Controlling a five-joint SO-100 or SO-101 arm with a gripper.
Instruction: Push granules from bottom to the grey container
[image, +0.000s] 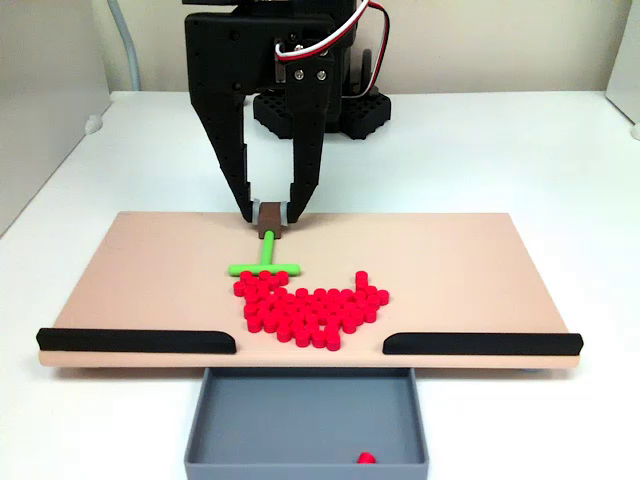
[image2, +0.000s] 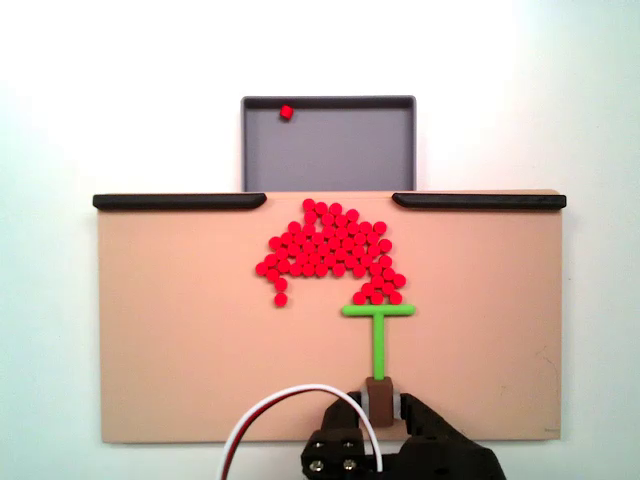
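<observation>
The tray (image: 306, 425) holds one red bead and sits just past the gap between the black strips (image: 136, 341). The granules (image: 310, 308) lie on the board (image: 150, 270) between that gap and the pusher's (image: 265, 267) green crossbar. The gripper (image: 271, 215), clamped on the pusher's handle, stands behind them, stem pointing towards the tray.

In a fixed view the black arm reaches down from the rear, its pincer (image: 271, 213) pointing straight down with both fingers clamped on a small brown block. A red, white and black wire loops from its wrist. In the other fixed view the pincer (image2: 381, 402) enters from the bottom edge.
</observation>
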